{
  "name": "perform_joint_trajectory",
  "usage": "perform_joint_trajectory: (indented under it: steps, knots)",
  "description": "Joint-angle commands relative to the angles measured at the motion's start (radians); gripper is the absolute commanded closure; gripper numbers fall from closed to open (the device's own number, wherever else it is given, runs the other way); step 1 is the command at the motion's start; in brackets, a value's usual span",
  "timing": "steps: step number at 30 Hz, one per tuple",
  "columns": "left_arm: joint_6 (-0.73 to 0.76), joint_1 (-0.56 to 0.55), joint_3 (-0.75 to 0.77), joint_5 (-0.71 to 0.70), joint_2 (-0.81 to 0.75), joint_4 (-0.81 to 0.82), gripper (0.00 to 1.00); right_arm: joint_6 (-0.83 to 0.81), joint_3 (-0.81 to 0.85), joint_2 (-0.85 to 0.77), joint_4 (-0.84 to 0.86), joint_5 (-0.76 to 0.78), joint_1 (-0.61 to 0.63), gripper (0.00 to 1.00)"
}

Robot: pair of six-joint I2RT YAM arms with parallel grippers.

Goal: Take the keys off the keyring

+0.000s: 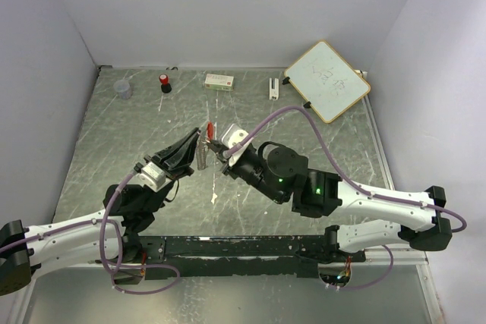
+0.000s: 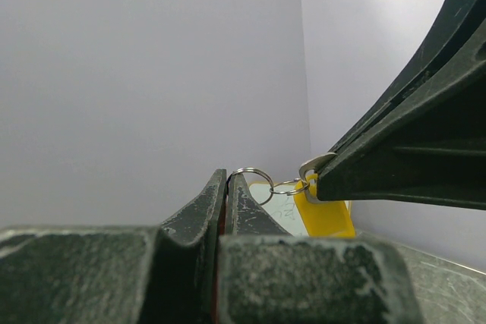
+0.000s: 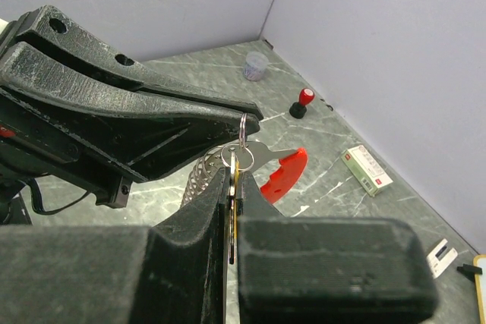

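left fingers [image 3: 167, 104] clenching on the keyring [image 2: 250, 171] at frame centre, right fingers [image 3: 201, 221] pinching the yellow key [image 2: 326, 214], red key [image 3: 285, 176] dangling

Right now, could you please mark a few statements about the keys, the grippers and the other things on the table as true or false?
1. The left gripper is shut on the keyring. True.
2. The red key lies flat beside the whiteboard. False: it is on the keyring, held up between the two grippers, well away from the whiteboard.
3. The right gripper is shut on the yellow key. True.
4. The red-capped bottle lies tipped over. False: it stands upright.
5. The yellow key is already free of the keyring. False: a small ring links the two.
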Motion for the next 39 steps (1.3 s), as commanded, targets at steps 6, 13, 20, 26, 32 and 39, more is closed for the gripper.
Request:
perform_joint_trajectory:
  steps: [6, 13, 20, 26, 32, 39]
  knots:
    - [0.053, 0.019, 0.013, -0.165, 0.013, 0.025, 0.93, -0.016, 0.062, -0.068, -0.012, -0.037, 0.015, 1.00]
    - [0.052, 0.020, 0.015, -0.162, 0.018, 0.016, 0.93, -0.038, 0.089, -0.084, -0.013, -0.028, 0.015, 1.00]
    - [0.032, 0.019, 0.019, -0.138, 0.011, -0.025, 0.93, -0.072, 0.143, -0.066, -0.020, -0.018, 0.015, 1.00]
    - [0.025, 0.019, 0.009, -0.136, 0.009, -0.044, 0.93, -0.089, 0.179, -0.044, -0.014, -0.021, 0.015, 1.00]
    - [-0.003, 0.019, -0.006, -0.111, 0.000, -0.073, 0.93, -0.150, 0.223, -0.027, 0.010, 0.019, 0.015, 1.00]
    - [-0.031, 0.019, 0.010, -0.073, 0.021, -0.129, 0.93, -0.195, 0.234, -0.022, 0.047, 0.082, 0.014, 1.00]
